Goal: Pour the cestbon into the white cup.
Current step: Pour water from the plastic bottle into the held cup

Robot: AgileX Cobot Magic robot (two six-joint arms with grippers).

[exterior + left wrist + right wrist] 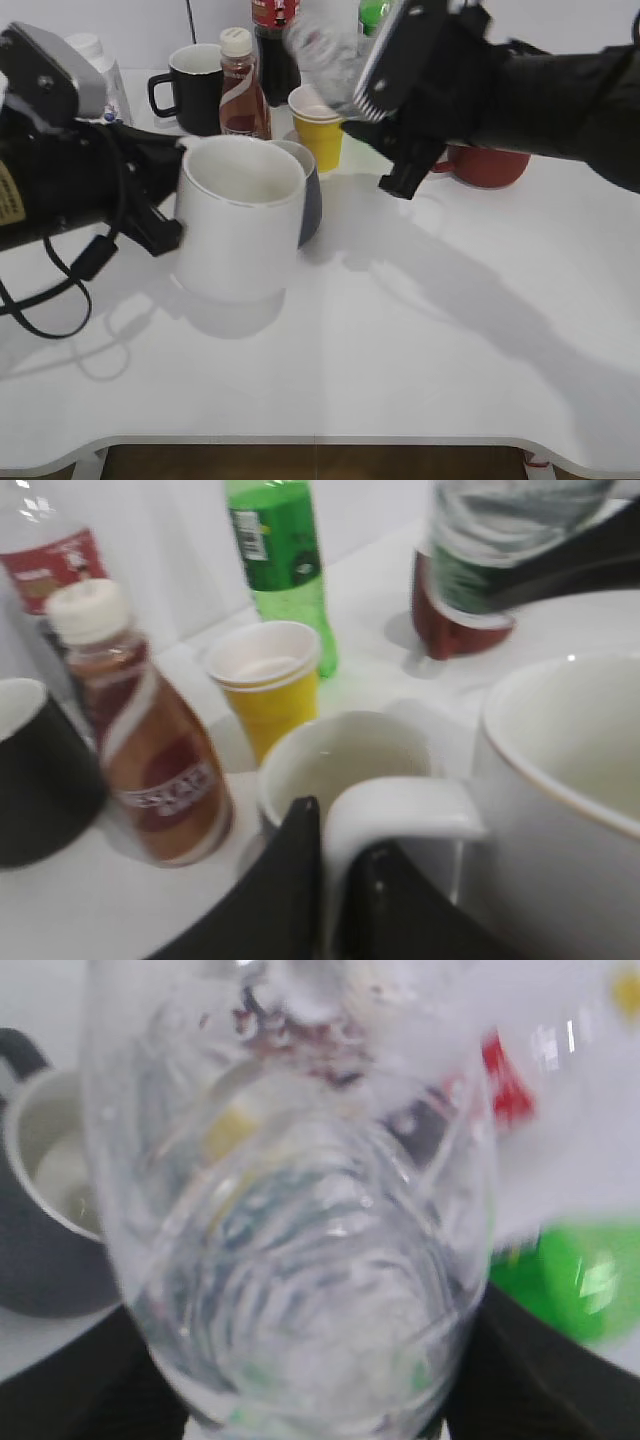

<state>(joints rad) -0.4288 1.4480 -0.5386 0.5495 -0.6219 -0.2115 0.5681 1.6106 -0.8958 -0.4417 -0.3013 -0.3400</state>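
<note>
Bare white table (pixel 400 360) fills the near side w/ open room to its front edge; all clutter sits toward the back wall. White cup (pixel 240 215) is held in the air front-left, inside looks empty, left gripper (pixel 335 880) closed on its handle, a grey mug (pixel 310 190) on the table behind. Cestbon (pixel 325 55), held tilted in the air by the right gripper (pixel 385 85) clamped round its body, is up-right of the cup, above the yellow paper cup (pixel 320 125)
</note>
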